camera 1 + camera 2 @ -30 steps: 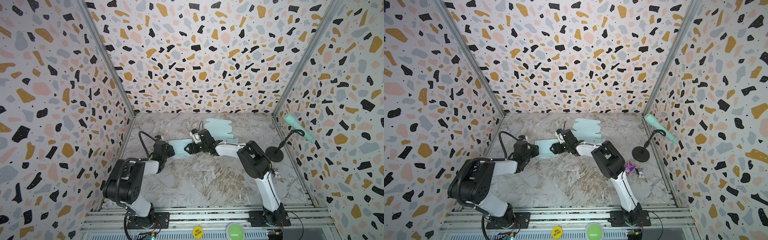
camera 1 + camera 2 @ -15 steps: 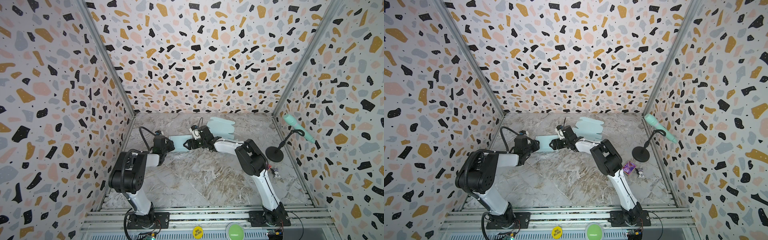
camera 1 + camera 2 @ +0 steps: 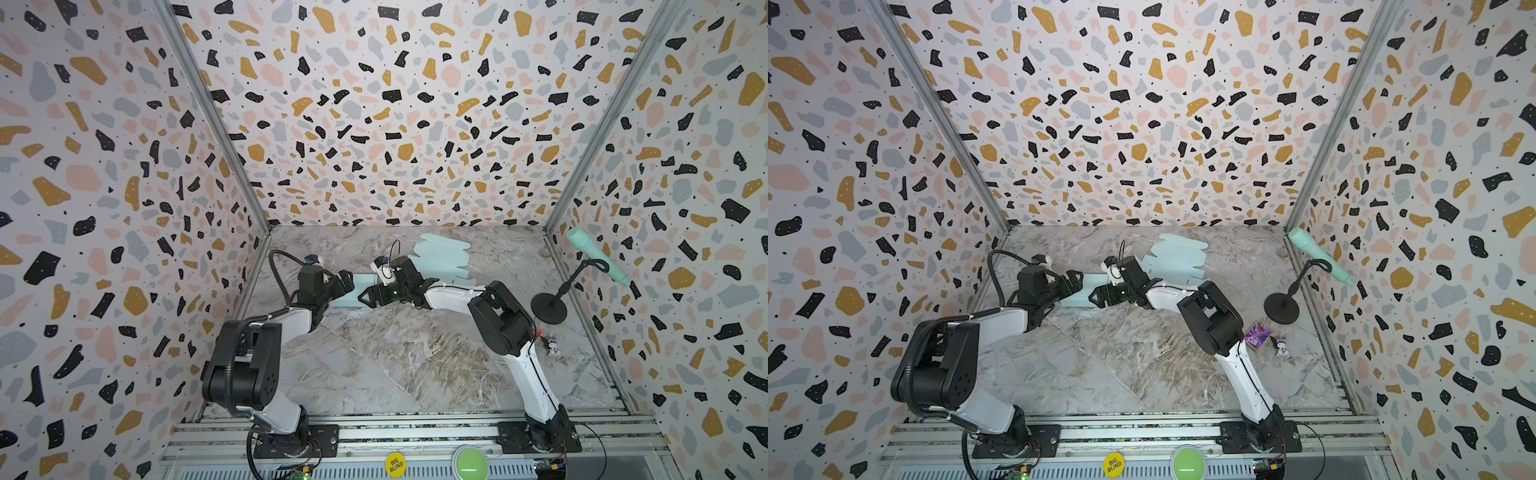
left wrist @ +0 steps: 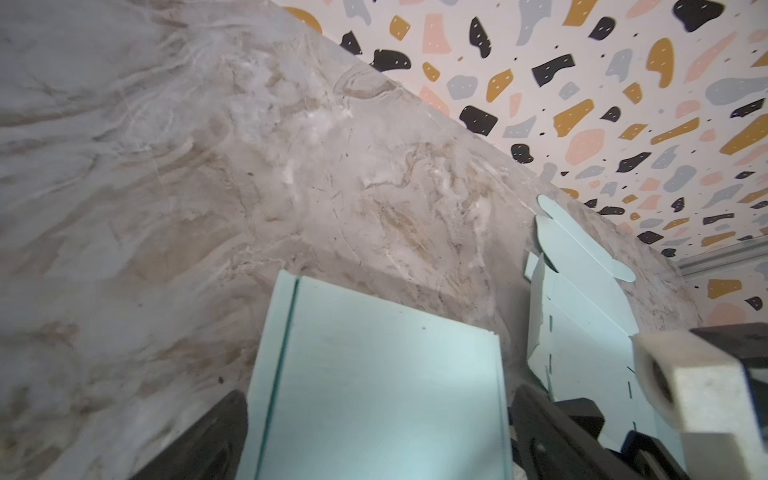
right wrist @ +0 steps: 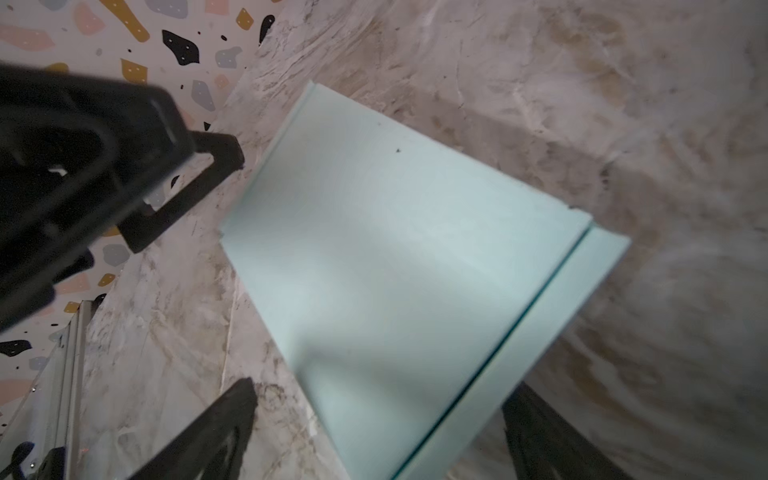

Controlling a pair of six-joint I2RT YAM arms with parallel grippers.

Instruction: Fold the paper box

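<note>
Two arms are reaching toward each other in both top views, meeting toward the back of the marble tabletop (image 3: 395,365), a little left of centre. Between them a pale teal folded paper box (image 3: 349,300) (image 3: 1074,300) is sitting on the marble, with the left gripper (image 3: 343,282) (image 3: 1076,280) standing at its left end and the right gripper (image 3: 368,296) (image 3: 1097,297) at its right end. Just behind the right arm, flat box blanks (image 3: 442,259) (image 3: 1177,259) in the same teal are lying fanned out, and a mint microphone (image 3: 594,255) is leaning on its stand by the right wall. From the left wrist camera, the left gripper (image 4: 380,395) is standing wide open, its dark fingers (image 4: 216,436) sitting just outside the two long edges of the folded paper box (image 4: 374,365); I can't tell whether they are brushing the card, but they are not pinching it. The flat box blanks (image 4: 582,332) are showing beyond. From the right wrist camera, the right gripper (image 5: 380,392) is likewise gaping wide, the folded paper box (image 5: 395,257) lying between its fingers (image 5: 224,424) with marble showing beside one of them, so it is gripping nothing.
</note>
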